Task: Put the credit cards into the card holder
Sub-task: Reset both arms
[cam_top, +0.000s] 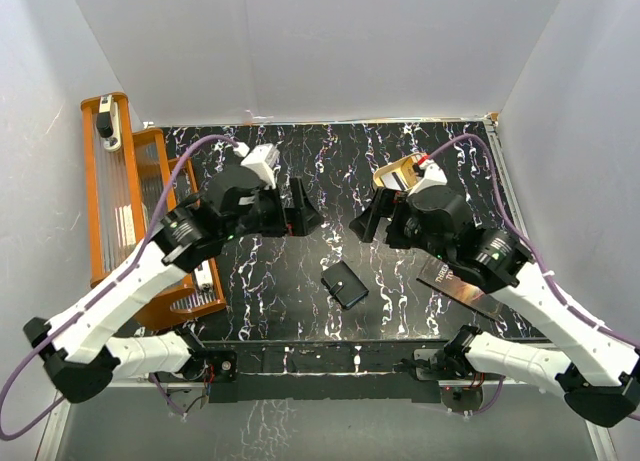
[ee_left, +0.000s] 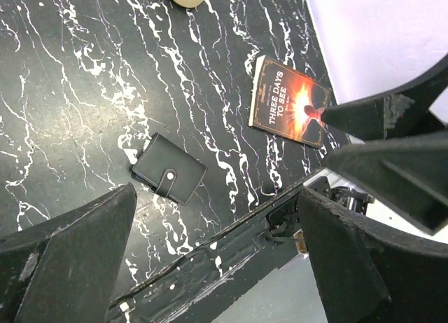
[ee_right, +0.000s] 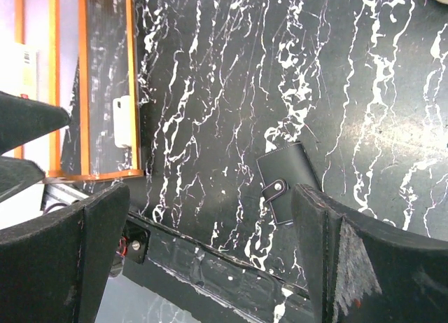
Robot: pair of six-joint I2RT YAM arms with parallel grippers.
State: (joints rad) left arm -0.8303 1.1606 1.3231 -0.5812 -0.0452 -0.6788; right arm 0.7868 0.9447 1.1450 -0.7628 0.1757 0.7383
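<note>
Marbled table (cam_top: pixel 270 291): card holder (cam_top: pixel 344 284), snap (ee_left: pixel 169 174) seen from wrists, seemingly shut; claws (cam_top: pixel 308 217) (cam_top: pixel 362 221) wide.

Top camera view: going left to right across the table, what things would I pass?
Orange wooden rack → left hand → black card holder → book

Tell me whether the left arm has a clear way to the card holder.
Probably yes: the left gripper hangs open above the table, and the card holder lies alone with nothing between.
</note>
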